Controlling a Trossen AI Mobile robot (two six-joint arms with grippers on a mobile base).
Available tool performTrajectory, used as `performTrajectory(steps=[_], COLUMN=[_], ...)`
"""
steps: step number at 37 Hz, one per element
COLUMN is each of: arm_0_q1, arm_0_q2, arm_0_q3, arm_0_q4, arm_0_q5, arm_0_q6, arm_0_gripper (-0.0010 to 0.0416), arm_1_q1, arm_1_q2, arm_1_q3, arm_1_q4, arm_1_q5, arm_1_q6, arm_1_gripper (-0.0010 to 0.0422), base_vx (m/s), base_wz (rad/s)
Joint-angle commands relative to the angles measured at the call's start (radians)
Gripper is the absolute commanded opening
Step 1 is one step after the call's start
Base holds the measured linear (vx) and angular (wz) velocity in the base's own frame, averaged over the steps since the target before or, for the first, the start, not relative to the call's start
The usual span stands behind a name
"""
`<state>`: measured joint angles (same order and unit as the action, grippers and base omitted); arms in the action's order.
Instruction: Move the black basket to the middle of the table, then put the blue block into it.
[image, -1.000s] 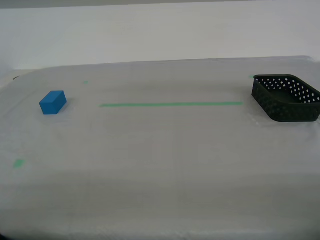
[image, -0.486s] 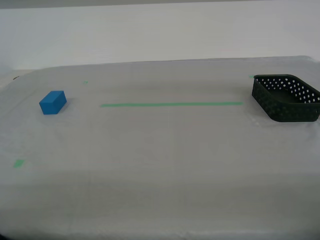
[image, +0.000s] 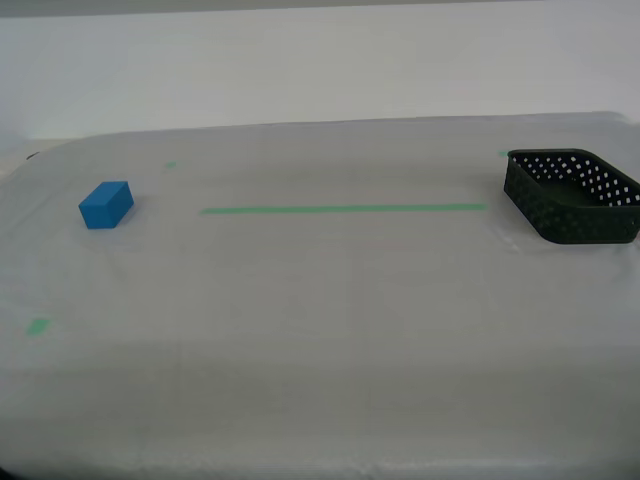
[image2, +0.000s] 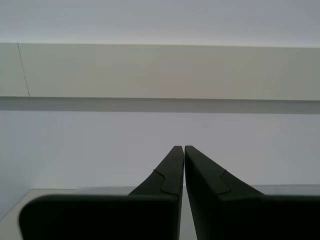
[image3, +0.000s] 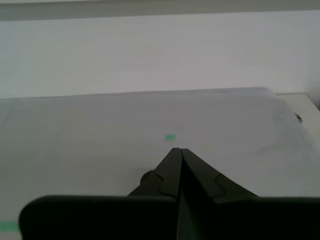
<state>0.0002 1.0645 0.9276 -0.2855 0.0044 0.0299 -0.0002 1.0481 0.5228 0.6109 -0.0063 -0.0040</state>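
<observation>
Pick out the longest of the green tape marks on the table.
It is the green tape line across the middle of the table, running between the blue block and the black basket. The other green marks are tiny patches.

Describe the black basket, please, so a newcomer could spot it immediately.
Start from the table with its long green tape line. Past that line's end at the exterior view's right stands the black basket, the only dark, hole-dotted thing there.

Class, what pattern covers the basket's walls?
Rows of small round holes on the black basket, clearest in the exterior view.
</observation>
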Motion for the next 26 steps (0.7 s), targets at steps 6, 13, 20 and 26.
performTrajectory(steps=[6, 13, 20, 26], arm_0_q1=[0.000, -0.006, -0.007, -0.008], arm_0_q2=[0.010, 0.010, 0.010, 0.010], arm_0_q3=[0.086, 0.128, 0.147, 0.165], arm_0_q4=[-0.108, -0.161, -0.217, -0.256], arm_0_q5=[0.000, 0.000, 0.000, 0.001], arm_0_q6=[0.014, 0.014, 0.014, 0.014], arm_0_gripper=[0.0000, -0.0001, -0.0001, -0.0001], arm_1_q1=[0.000, 0.000, 0.000, 0.000], arm_1_q2=[0.000, 0.000, 0.000, 0.000], arm_1_q3=[0.000, 0.000, 0.000, 0.000], arm_1_q4=[0.004, 0.004, 0.004, 0.004], arm_1_q5=[-0.001, -0.001, -0.001, -0.001], arm_1_q6=[0.002, 0.002, 0.002, 0.002], arm_1_gripper=[0.0000, 0.0000, 0.0000, 0.0000], base_vx=[0.000, 0.000, 0.000, 0.000], base_wz=[0.000, 0.000, 0.000, 0.000])
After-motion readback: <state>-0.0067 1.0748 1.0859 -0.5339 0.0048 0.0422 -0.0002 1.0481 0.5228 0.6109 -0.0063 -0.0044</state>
